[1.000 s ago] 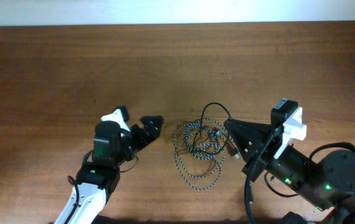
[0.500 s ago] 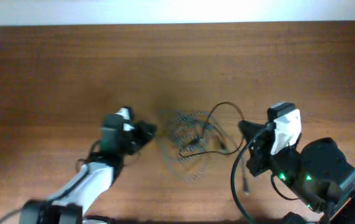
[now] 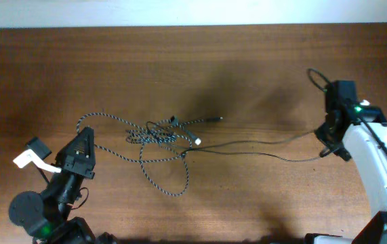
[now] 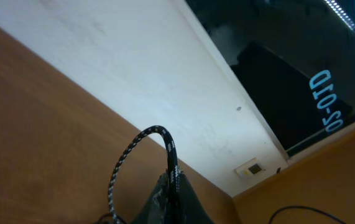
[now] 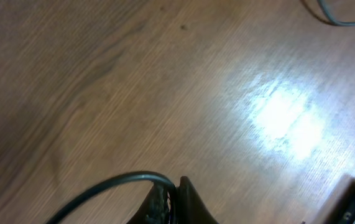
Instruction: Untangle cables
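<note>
The cables lie pulled out across the table's middle, still knotted together in a tangle [image 3: 158, 137]. The speckled cable [image 3: 154, 177] runs left from it in a loop to my left gripper [image 3: 85, 133], which is shut on it; in the left wrist view the speckled cable [image 4: 141, 137] arches up out of the closed gripper [image 4: 174, 186]. The thin black cable [image 3: 261, 144] stretches right from the tangle to my right gripper [image 3: 326, 135]. In the right wrist view that gripper [image 5: 172, 188] is shut on the black cable [image 5: 112, 185]. A white plug end [image 3: 198, 141] shows beside the tangle.
A black plug tip [image 3: 217, 119] pokes out right of the tangle. A thicker black wire [image 3: 315, 76] loops above the right wrist. The white wall edge [image 3: 193, 13] runs along the table's far side.
Both arms have pulled apart, the left to the lower left and the right to the far right. The left gripper has shut on the speckled cable. The bundle has been stretched out sideways.
</note>
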Tool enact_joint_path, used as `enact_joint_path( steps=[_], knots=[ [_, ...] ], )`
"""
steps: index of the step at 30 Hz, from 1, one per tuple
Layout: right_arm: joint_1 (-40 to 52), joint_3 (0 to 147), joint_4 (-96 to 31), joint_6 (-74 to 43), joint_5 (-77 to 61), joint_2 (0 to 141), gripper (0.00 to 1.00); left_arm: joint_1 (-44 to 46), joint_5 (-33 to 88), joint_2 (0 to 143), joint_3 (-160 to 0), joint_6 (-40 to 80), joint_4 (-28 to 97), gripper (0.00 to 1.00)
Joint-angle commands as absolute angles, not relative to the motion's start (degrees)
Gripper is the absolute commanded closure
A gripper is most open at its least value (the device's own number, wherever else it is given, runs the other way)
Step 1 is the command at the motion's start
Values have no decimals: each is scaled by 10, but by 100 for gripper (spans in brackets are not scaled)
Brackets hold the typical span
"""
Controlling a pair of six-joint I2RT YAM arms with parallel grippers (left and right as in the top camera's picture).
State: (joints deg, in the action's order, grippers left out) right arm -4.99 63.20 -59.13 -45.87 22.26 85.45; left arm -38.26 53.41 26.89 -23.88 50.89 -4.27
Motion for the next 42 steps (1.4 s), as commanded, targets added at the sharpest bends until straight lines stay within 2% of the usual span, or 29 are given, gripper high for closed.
enact_joint_path(
  steps=[1, 2, 3, 4, 5, 6, 7, 8, 9, 11, 13, 16, 17, 21, 22, 24, 25, 28, 31, 32, 34, 35, 36, 39, 41, 42],
  knots=[
    [-142, 629, -588, -448, 152, 850, 90, -389, 455, 269, -241, 463, 24, 98],
    [-168, 629, -589, -447, 107, 850, 90, -389, 373, 269, -241, 464, 84, 99],
    [-178, 629, -587, -432, 74, 850, 89, -389, 285, 269, -241, 488, 167, 91],
    [-173, 629, -585, -425, 37, 850, 90, -389, 240, 270, -240, 534, 246, 78],
    [-156, 629, -576, -394, -25, 850, 89, -386, 252, 270, -240, 542, 297, 73],
    [-139, 629, -567, -369, -62, 850, 86, -383, 266, 270, -240, 542, 318, 60],
    [-115, 629, -561, -342, -95, 850, 78, -375, 286, 270, -240, 542, 327, 14],
    [-89, 629, -562, -327, -112, 850, 66, -357, 307, 270, -240, 542, 326, 1],
    [-58, 629, -564, -327, -119, 850, 55, -334, 312, 270, -240, 542, 326, 1],
    [35, 629, -556, -284, -166, 850, 27, -252, 312, 270, -240, 503, 303, 0],
    [103, 629, -549, -238, -235, 850, 20, -189, 271, 271, -239, 501, 298, 1],
    [167, 629, -549, -168, -299, 850, 16, -124, 213, 319, -227, 534, 294, 1],
    [201, 629, -549, -123, -302, 850, 16, -103, 214, 368, -218, 576, 283, 0],
    [259, 629, -531, -112, -298, 850, 12, 0, 244, 544, -204, 596, 160, 0],
    [259, 629, -531, -111, -293, 850, 11, 56, 244, 643, -204, 624, 87, 10],
    [259, 629, -538, -111, -293, 850, 11, 107, 244, 754, -204, 652, 43, 42],
    [259, 629, -540, -111, -293, 850, 11, 113, 244, 797, -204, 656, 43, 50],
    [260, 628, -538, -111, -294, 850, 11, 112, 241, 843, -204, 722, 14, 100],
    [309, 587, -489, -112, -294, 850, 11, 112, 257, 843, -204, 727, -180, 100],
    [331, 551, -414, -114, -293, 850, 6, 112, 259, 843, -204, 727, -251, 100],
    [349, 473, -273, -114, -278, 852, 5, 112, 298, 843, -204, 727, -337, 100],
    [349, 450, -238, -114, -253, 855, 5, 112, 311, 843, -204, 726, -338, 94],
    [349, 434, -223, -129, -256, 863, 5, 105, 365, 843, -204, 648, -356, 63],
    [354, 434, -247, -128, -329, 863, 6, 46, 502, 842, -204, 512, -395, 46],
    [384, 433, -246, -133, -319, 891, 18, 14, 552, 842, -204, 504, -394, 42],
    [385, 433, -242, -150, -319, 902, 34, 14, 578, 842, -204, 488, -395, 41]
  ],
)
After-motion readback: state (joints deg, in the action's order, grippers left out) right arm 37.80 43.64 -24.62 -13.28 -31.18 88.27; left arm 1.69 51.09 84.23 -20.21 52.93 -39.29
